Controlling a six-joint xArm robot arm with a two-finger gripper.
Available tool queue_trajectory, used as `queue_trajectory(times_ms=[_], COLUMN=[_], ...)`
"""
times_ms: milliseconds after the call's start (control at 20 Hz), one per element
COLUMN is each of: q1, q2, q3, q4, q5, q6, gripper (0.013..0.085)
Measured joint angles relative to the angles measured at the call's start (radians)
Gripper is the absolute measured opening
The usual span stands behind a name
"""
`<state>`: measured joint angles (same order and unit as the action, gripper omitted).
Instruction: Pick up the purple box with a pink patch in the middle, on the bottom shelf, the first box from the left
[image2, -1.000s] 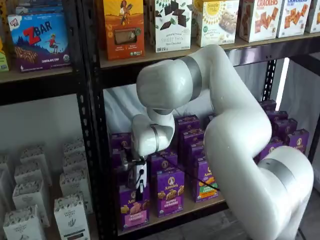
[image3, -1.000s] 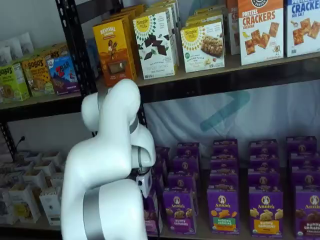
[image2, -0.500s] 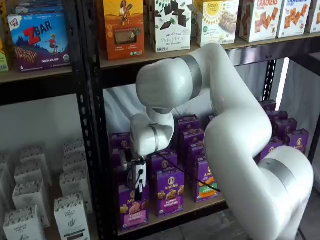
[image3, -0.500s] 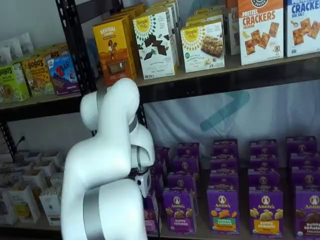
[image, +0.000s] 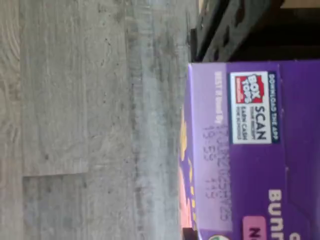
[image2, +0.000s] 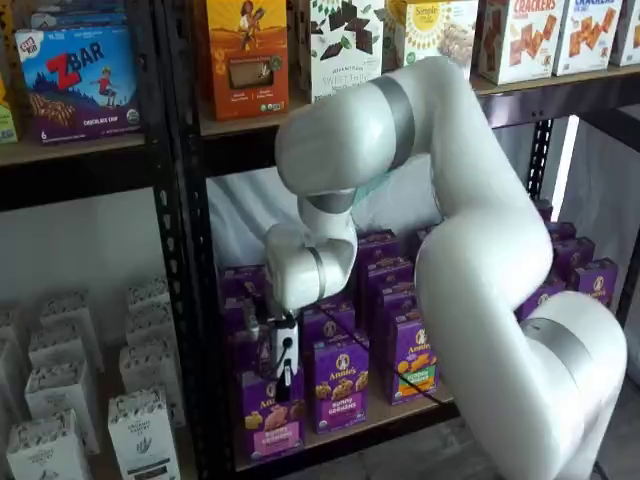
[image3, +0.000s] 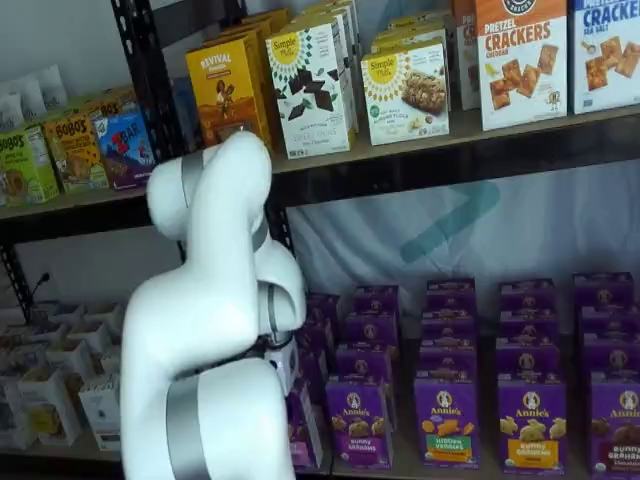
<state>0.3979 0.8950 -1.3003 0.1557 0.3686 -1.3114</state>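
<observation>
End effector (image2: 281, 385) clamped on purple box (image2: 270, 418)

White arm (image2: 470, 250) bent, tool (image2: 283, 385) down, clamped

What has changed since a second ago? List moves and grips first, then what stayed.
The white arm's gripper has closed on the purple box with the pink band and drawn it forward, towards the front edge of the tan wooden bottom shelf; the box still stands upright in a shelf view. The arm's elbow rose. The other purple cartons stayed put.

"Box Tops" on purple box (image: 255, 150), "ZBAR" carton (image2: 78, 80)
</observation>
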Motion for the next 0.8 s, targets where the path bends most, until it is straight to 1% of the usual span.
queue_trajectory(times_ms=[50,200,300,500,600,800], q1=[0.001,0.005,0.010,0.020,0.031,0.053], q2=[-0.021,-0.101,-0.153,-0.247,-0.301,-0.376], q3=[0.027,0.132,0.191,0.304,0.370,0.459], q4=[-0.007,-0.054,-0.057,-0.089,-0.123,-0.174], q5=[-0.010,-0.054,-0.058,-0.080,-0.091,-0.097], q6=[0.007,0.053,0.059,0.100,0.143,0.213], gripper=[0.0290,0.0290,0.0290,0.0290,0.0290,0.0290])
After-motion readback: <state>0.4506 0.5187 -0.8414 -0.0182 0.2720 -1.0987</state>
